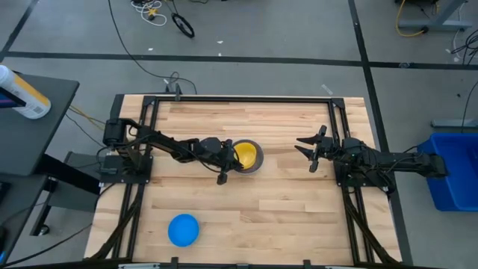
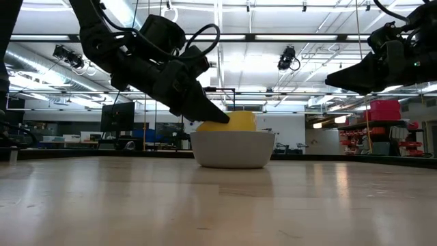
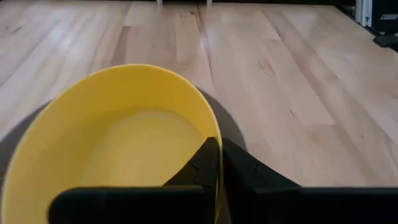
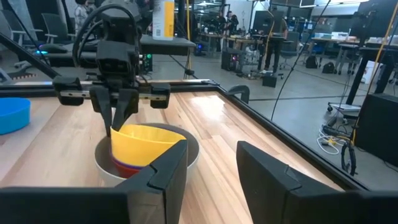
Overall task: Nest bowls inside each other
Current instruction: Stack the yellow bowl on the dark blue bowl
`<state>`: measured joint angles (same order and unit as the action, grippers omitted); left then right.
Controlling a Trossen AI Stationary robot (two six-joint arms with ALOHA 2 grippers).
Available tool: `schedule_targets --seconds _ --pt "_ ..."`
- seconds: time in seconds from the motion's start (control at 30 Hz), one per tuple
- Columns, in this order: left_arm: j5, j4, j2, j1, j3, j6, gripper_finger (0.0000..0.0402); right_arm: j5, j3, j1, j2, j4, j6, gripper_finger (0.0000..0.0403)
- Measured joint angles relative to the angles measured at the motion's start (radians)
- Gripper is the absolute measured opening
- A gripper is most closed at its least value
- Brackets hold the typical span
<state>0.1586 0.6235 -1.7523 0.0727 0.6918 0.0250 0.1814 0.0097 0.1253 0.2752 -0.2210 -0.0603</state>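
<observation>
A yellow bowl point(image 1: 246, 155) point(image 3: 124, 143) point(image 4: 146, 142) sits low in a red bowl point(image 4: 127, 167), which lies inside a grey bowl point(image 2: 232, 150) point(image 4: 189, 146) at the table's middle. My left gripper point(image 1: 233, 155) point(image 3: 219, 155) is shut on the yellow bowl's rim. A light blue bowl point(image 1: 183, 229) rests upright near the front left. At the table's right, my right gripper point(image 1: 300, 145) point(image 4: 211, 162) hovers open, holding nothing and pointing toward the stack. My left gripper pinches the yellow bowl's rim point(image 3: 211, 134) on the side toward the table's left, one finger inside the bowl and one outside. The fingers point(image 4: 118, 115) slant down from the left. The bowl is slightly tilted, its lower part down inside the red bowl.
Black frame rails point(image 1: 224, 98) run around the wooden tabletop. Bare wood lies between the stack and my right gripper and along the near edge right of the light blue bowl.
</observation>
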Motion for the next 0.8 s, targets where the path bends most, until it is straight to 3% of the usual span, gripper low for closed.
schedule_targets --seconds 0.2,0.57,0.8 --pt "0.038 0.049 0.0 -0.003 -0.001 0.013 0.0089 0.0 0.0 0.0 0.0 0.0 0.0 0.0154" --pt "0.011 0.161 0.0 -0.004 0.0 -0.016 0.0235 0.0 0.0 0.0 0.0 0.0 0.0 0.0151" --pt "-0.035 0.172 0.0 -0.002 0.0 -0.068 0.0254 0.0 0.0 0.0 0.0 0.0 0.0 0.0158"
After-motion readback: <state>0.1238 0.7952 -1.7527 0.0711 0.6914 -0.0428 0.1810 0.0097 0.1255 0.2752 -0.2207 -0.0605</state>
